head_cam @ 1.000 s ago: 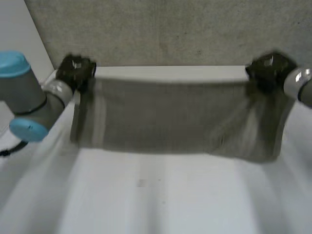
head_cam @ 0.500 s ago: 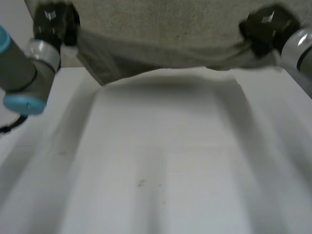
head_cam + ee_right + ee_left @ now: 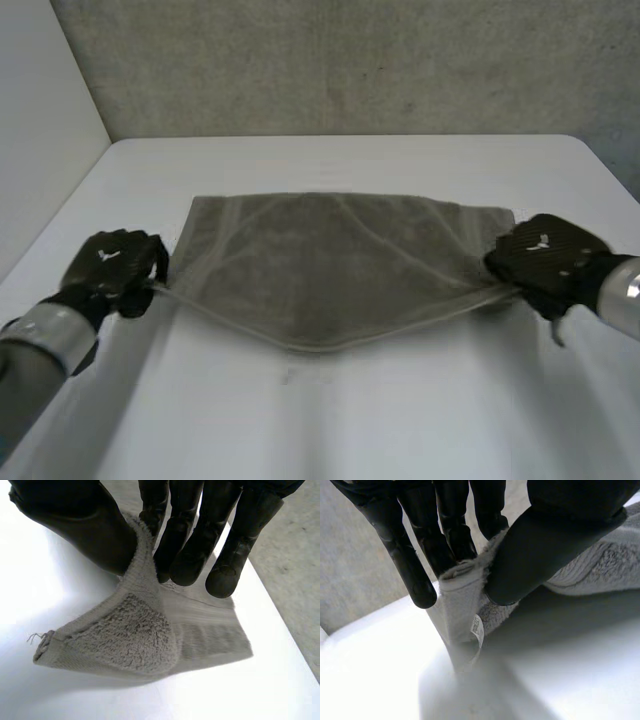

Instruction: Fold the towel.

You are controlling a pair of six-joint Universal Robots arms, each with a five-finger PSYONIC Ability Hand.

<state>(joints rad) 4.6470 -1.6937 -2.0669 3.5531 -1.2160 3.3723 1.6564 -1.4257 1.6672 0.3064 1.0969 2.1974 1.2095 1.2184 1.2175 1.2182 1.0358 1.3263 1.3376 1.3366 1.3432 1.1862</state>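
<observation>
Towel (image 3: pixel 340 260) held at two corners over white table (image 3: pixel 330 420)
Left hand (image 3: pixel 110 270) pinches one near corner between thumb and fingers; right hand (image 3: pixel 545 262) pinches the other likewise.

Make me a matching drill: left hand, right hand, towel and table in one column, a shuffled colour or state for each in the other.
1. left hand
2. right hand
3. towel
4. table

A. white, under everything
B. grey, held at two corners
C. pinches the corner with the label
D. pinches the corner with the loose thread

Pairs: 1-C, 2-D, 3-B, 4-A
</observation>
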